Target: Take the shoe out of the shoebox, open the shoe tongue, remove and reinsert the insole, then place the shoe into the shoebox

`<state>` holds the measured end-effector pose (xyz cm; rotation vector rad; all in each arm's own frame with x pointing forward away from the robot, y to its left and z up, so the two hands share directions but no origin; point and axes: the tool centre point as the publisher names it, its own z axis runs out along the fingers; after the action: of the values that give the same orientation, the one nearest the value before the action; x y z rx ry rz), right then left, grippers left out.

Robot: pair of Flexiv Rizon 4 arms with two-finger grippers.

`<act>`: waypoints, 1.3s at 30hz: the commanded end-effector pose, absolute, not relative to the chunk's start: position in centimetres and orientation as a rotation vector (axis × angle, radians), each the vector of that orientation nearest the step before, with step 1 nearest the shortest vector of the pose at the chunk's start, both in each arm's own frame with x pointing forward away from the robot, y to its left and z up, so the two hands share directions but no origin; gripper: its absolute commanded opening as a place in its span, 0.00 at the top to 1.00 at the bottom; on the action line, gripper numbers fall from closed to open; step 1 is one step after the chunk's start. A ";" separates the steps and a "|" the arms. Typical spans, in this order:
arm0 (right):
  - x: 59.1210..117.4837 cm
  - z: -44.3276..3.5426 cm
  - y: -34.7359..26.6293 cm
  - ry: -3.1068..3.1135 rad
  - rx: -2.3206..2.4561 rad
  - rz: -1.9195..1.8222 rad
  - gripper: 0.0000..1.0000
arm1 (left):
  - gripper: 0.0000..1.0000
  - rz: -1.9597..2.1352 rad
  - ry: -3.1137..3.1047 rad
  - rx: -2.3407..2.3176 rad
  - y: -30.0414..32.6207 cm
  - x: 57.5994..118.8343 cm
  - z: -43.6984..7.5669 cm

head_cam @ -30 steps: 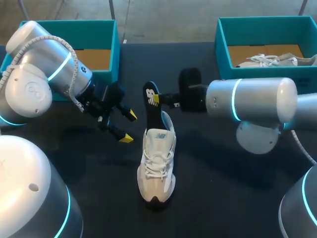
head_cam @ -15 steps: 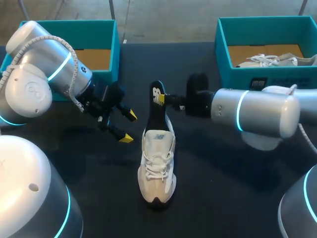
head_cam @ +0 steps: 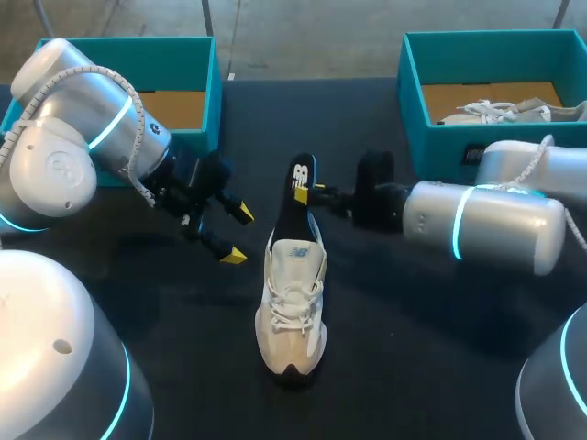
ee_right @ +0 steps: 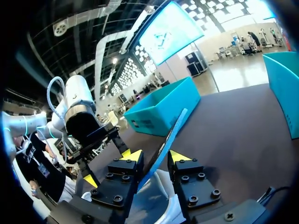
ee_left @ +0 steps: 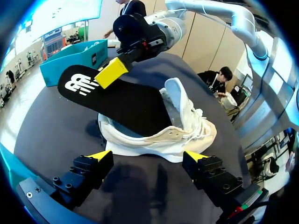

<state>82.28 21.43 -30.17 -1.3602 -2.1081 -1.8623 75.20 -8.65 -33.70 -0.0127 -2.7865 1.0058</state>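
Observation:
A white sneaker [head_cam: 293, 293] stands upright on the dark table, toe toward me. A black insole [head_cam: 295, 197] has its front end inside the shoe, and its heel end sticks up and out behind. My right gripper [head_cam: 309, 192] is at that raised end with the insole between its yellow tips; in the right wrist view the gripper [ee_right: 156, 156] is open, with a gap on each side of the insole [ee_right: 170, 133]. My left gripper [head_cam: 238, 235] hangs open just left of the shoe. In the left wrist view the gripper [ee_left: 148, 158] faces the shoe's side [ee_left: 163, 135] and holds nothing.
A teal shoebox [head_cam: 174, 64] stands at the back left behind my left arm. Another teal box [head_cam: 486, 55] at the back right holds a second shoe [head_cam: 514, 110]. Bare dark table lies in front of the sneaker and to both sides.
My right gripper has carried the insole's raised end to the right and nearer the shoe's heel, and its fingers have spread apart. The left arm has not moved.

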 end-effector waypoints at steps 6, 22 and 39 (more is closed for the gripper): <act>80.9 -29.9 20.3 -2.040 -1.089 -1.807 0.61 | 0.00 1.003 -2.788 -0.013 -8.7 75.2 -33.7; 78.6 -29.5 22.4 -2.103 -1.044 -1.615 0.60 | 0.00 1.003 -2.788 -0.013 -8.7 75.2 -33.7; 77.1 -31.3 23.3 -2.091 -1.015 -1.477 0.60 | 0.00 1.003 -2.788 -0.013 -8.7 75.2 -33.7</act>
<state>76.59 22.98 -30.57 -1.2388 -2.0811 -1.7253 75.20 -8.65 -33.70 -0.0127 -2.7865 1.0058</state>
